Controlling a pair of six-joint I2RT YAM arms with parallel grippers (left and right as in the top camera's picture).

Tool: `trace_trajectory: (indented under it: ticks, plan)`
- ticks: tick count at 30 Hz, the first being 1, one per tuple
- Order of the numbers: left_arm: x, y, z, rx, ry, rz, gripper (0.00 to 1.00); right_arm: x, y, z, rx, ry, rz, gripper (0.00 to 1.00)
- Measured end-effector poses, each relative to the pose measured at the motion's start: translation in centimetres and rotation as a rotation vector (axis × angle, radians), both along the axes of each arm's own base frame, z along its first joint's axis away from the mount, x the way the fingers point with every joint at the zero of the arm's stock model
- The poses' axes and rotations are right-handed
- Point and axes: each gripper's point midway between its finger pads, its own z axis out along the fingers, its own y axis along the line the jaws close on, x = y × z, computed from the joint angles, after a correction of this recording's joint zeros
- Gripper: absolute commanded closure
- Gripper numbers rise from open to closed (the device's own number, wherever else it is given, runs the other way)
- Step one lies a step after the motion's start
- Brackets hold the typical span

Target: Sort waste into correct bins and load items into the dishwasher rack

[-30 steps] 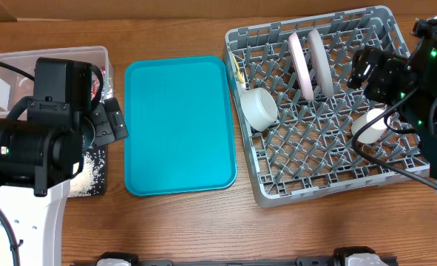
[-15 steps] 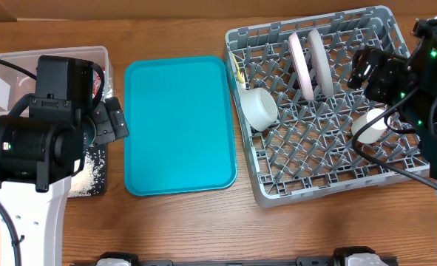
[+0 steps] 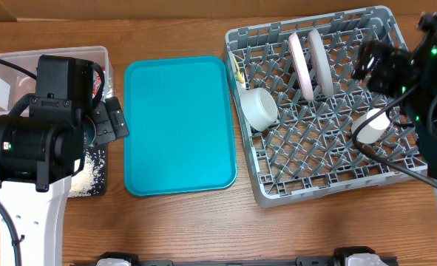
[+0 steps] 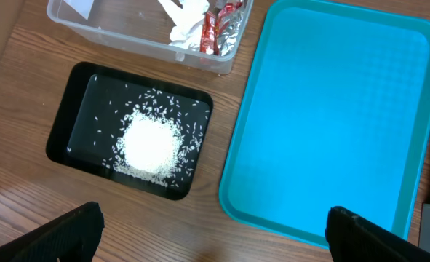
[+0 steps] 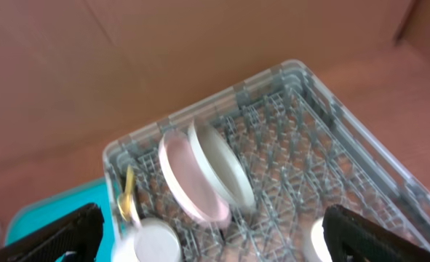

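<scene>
The clear tub holds the crumpled white napkin and the silver-and-red foil wrappers. The black tray holds the heap of rice grains. My left gripper is open and empty above the wood between the black tray and the teal tray. The grey rack holds two upright plates, a white cup, a pale bowl and yellow cutlery. My right gripper is open and empty above the rack, over the plates.
The teal tray lies bare between the bins and the rack. The left arm's body covers much of the black tray and part of the tub from above. A brown cardboard wall stands behind the rack.
My right gripper has drawn up and back a little toward the rack's far right corner. The left arm has barely moved.
</scene>
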Motion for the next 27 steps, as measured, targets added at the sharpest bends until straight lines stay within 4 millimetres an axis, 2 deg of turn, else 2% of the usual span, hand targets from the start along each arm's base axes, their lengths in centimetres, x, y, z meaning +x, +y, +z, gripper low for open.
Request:
trace_trajectory:
  ticks: [2,5,9,11,12,14,18,21,25,27]
  plan:
    - [0.0,0.0,0.0,0.001,0.0,0.0,0.0,0.7,0.0,1.5,0.005,-0.095,-0.001,0.0]
    - [0.0,0.1,0.0,0.003,0.0,0.001,0.0,0.1,0.0,2.6,0.004,-0.212,0.0,0.0]
    - [0.0,0.1,0.0,0.003,-0.001,0.001,0.0,-2.0,0.1,3.5,-0.029,-0.393,0.03,0.0]
    - [0.0,0.0,0.0,0.003,-0.001,0.001,0.0,-3.4,0.3,2.7,-0.064,-0.465,0.061,0.0]
    - [0.0,0.0,0.0,0.003,0.0,0.001,0.0,-3.9,0.4,1.9,-0.077,-0.476,0.073,0.0]
    - [0.0,0.0,0.0,0.003,0.0,0.001,0.0,-5.4,0.6,-1.0,-0.104,-0.475,0.096,0.0]
    - [0.0,0.0,0.0,0.003,0.0,0.001,0.0,-7.5,0.7,-8.1,-0.129,-0.402,0.122,0.0]
    - [0.0,0.0,0.0,0.002,0.0,0.001,0.0,-8.9,0.6,-12.2,-0.14,-0.382,0.127,0.0]
    - [0.0,0.0,0.0,0.003,0.0,0.001,0.0,-10.3,0.5,-16.3,-0.147,-0.382,0.13,0.0]
    - [0.0,0.0,0.0,0.003,0.0,0.001,0.0,-10.5,0.5,-17.7,-0.149,-0.377,0.129,0.0]
